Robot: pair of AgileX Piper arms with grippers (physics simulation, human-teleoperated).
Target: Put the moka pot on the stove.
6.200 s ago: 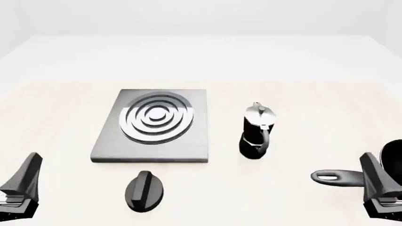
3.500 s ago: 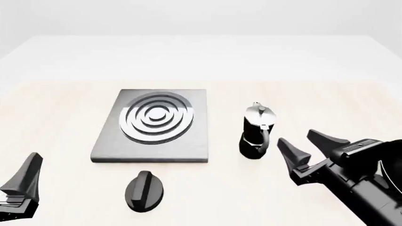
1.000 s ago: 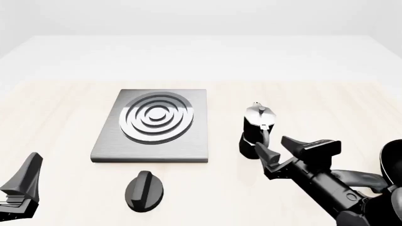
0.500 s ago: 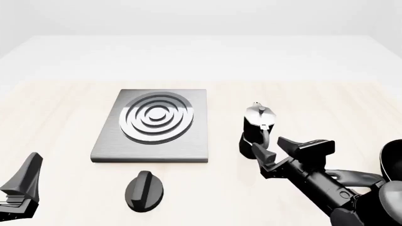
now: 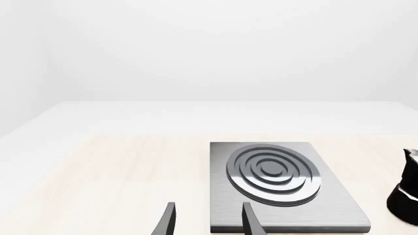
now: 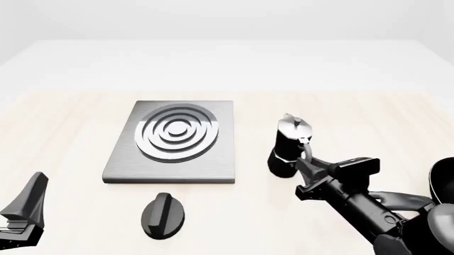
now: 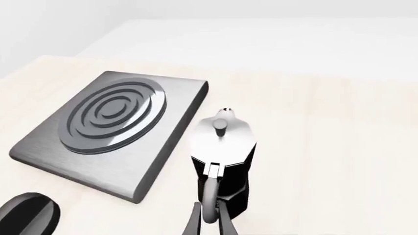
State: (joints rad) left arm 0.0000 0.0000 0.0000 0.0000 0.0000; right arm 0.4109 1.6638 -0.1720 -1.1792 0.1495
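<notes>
The moka pot point(image 6: 287, 142), black with a silver lid, stands on the table just right of the stove point(image 6: 174, 141), a grey slab with a ringed burner. My right gripper point(image 6: 307, 164) is shut on the pot's curved grey handle, on the side of the pot facing me. In the right wrist view the fingers point(image 7: 196, 223) pinch the handle below the pot point(image 7: 222, 142), and the stove point(image 7: 111, 117) lies beside it. My left gripper point(image 5: 207, 220) is open and empty, low at the table's near left point(image 6: 28, 210), short of the stove point(image 5: 274, 171).
A black oval knob point(image 6: 163, 214) lies in front of the stove, also in the right wrist view point(image 7: 26, 213). A black long-handled pan point(image 6: 443, 183) sits at the right edge behind my right arm. The pot shows at the edge of the left wrist view point(image 5: 408, 196).
</notes>
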